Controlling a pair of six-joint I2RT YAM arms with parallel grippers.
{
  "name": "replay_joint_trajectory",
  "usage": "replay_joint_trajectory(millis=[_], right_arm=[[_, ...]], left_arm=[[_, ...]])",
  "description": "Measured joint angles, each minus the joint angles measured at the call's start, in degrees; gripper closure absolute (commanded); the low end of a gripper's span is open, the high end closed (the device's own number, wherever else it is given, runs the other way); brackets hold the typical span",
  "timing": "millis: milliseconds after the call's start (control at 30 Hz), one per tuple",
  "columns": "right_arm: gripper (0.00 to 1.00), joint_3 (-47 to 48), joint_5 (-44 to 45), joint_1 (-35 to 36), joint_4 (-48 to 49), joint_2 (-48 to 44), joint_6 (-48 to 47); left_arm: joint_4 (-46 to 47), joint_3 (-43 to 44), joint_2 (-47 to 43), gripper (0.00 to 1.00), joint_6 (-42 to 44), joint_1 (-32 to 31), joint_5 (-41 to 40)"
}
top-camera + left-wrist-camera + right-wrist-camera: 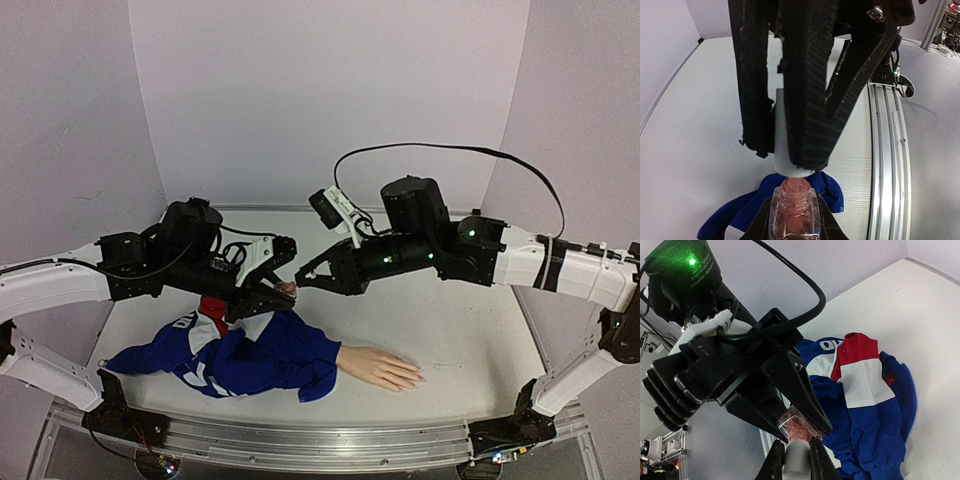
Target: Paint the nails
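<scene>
Mannequin hand (pixel 380 368) lies flat, nails (pixel 418 378) pointing right.

Nails (pixel 414 379) are tiny pale tips on a beige mannequin hand (pixel 378 367), palm down, pointing right, near the worktop's (pixel 450 310) near edge.

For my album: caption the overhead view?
Left fingers hold the polish bottle, right fingers grip its cap, above the blue shirt.

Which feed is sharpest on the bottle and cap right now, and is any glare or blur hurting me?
Left wrist: bottle neck crisp, cap shaded but clear. Right wrist: bottle dim, green LED glow above. Top external: even light, wide-lens bowing, bottle tiny.
</scene>
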Motion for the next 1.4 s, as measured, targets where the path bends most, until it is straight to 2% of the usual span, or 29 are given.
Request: replay_joint_trajectory(millis=[567, 900, 1100, 1300, 1400], right_arm=[[1.0, 4.61, -1.9, 0.46, -2.78, 5.11, -2.1], [0.99, 12.13, -8.09, -0.35, -12.85, 9.53, -12.17], [0.99, 15.1, -10.25, -0.74, -16.09, 11.02, -17.81], [1.0, 19.32, -5.73, -1.22, -16.33, 14.49, -10.88], [1.0, 21.22, 1.46, -1.11, -14.99, 16.09, -0.02]], left_arm=[[-1.16, 0.0, 0.02, 1.0, 0.0, 0.02, -0.46], [-3.04, 0.0, -0.04, 1.0, -0.07, -0.04, 0.31], [-2.97, 0.0, -0.59, 1.0, -3.43, -0.28, -0.15], [-2.84, 0.0, -1.14, 1.0, -6.08, -0.5, -9.57], [1.36, -1.25, -0.44, 1.0, -4.94, -0.46, -17.38]])
